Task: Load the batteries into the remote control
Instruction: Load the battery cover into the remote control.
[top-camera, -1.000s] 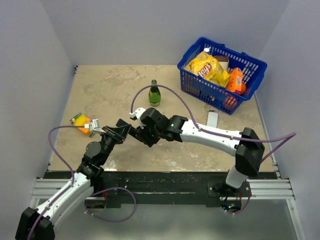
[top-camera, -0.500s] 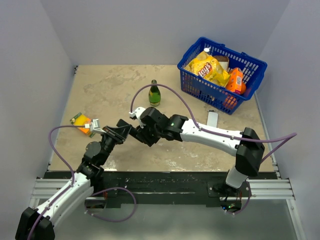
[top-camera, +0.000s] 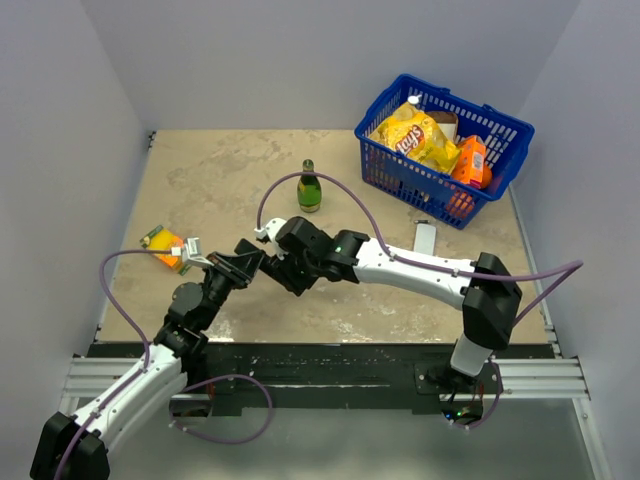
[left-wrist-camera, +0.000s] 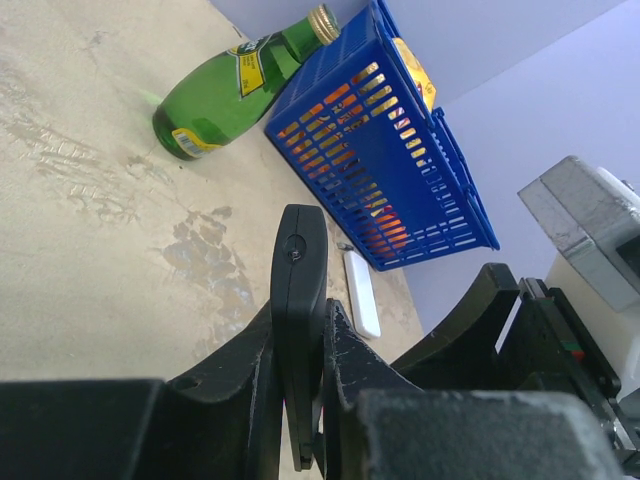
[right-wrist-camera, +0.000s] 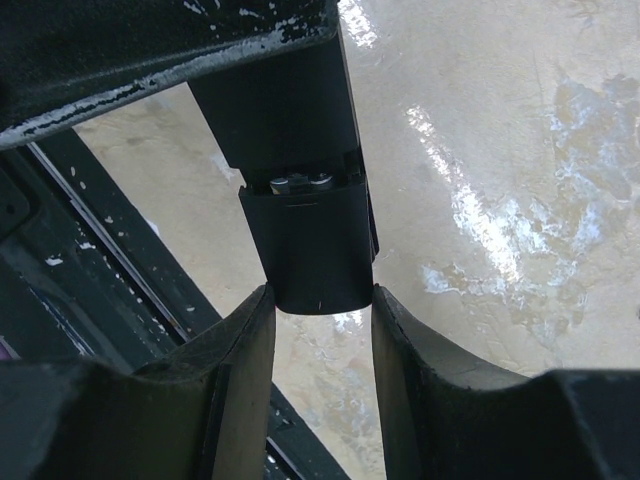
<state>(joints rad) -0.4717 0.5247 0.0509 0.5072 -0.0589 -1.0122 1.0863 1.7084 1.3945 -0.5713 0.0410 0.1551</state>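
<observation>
My left hand is clamped on the remote control, holding it edge-up above the table. My right hand meets it from the other side, fingertips pressed against both sides of the remote's lower end, on the back cover. At the cover's upper edge the silvery ends of the batteries show, seated inside the remote. Under both hands the table is a beige, mottled, stone-look top with darker patches and a bright sheen in the right wrist view. A black rail runs along its near edge. Further out a green bottle stands upright near the middle, and a flat white device lies just in front of the blue basket, which holds a yellow bag and orange packs. An orange-and-green packet lies at the left edge. Plain pale lavender walls close the table in on three sides.
</observation>
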